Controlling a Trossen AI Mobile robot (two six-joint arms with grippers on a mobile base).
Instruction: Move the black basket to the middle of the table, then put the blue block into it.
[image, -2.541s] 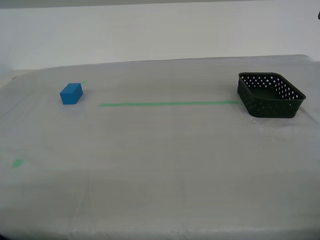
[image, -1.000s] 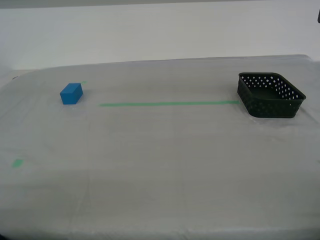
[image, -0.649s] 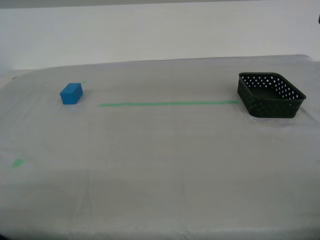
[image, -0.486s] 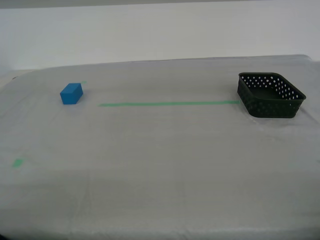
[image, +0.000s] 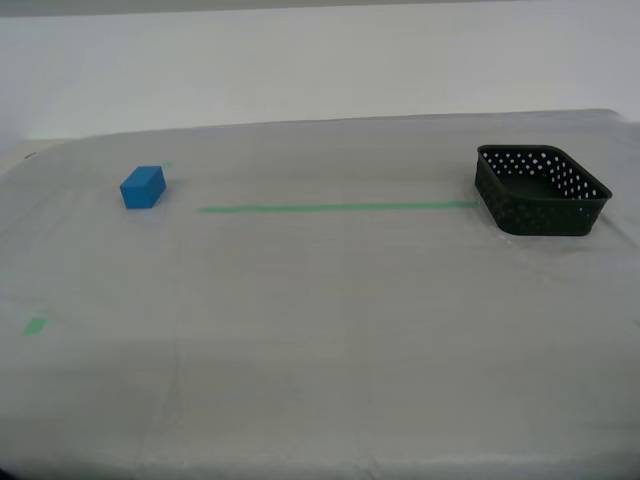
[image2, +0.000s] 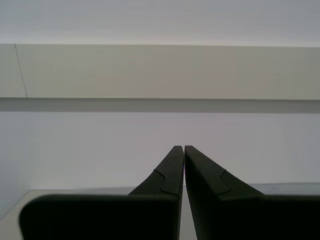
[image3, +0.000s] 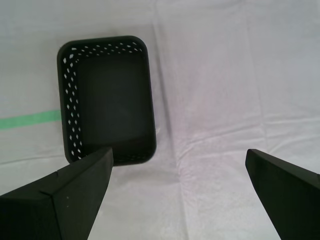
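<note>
Across the last few seconds the exterior view shows no change at all: the black basket (image: 541, 190) sits where it sat, near the exterior view's right edge of the table (image: 320, 330), touching the end of the green tape line (image: 338, 208), and the blue block (image: 143, 187) has stayed put well apart from it, toward the exterior view's left, just beyond the tape's other end. No arm shows in that view, so neither task thing has been touched and the basket's move to the middle is not yet begun. What tells more is the first wrist view, which looks straight down on the basket (image3: 106, 99), empty inside, with the cloth wrinkled beside it. The robot's first gripper (image3: 180, 172) hangs above it with its jaws spread wide apart, one dark finger (image3: 65, 197) overlapping the basket's near rim in the picture and the other well off to the side over bare cloth (whether that finger is low enough to touch the rim cannot be told). That reads as the first arm poised over the basket for a grasp of its wall, the likely opening step. The robot's second gripper (image2: 183, 150) has its jaws pressed together with nothing between them, pointing at a pale wall rather than at the table, so it looks parked and idle. The block's turn should come only once the basket stands nearer the tape's midpoint.
</note>
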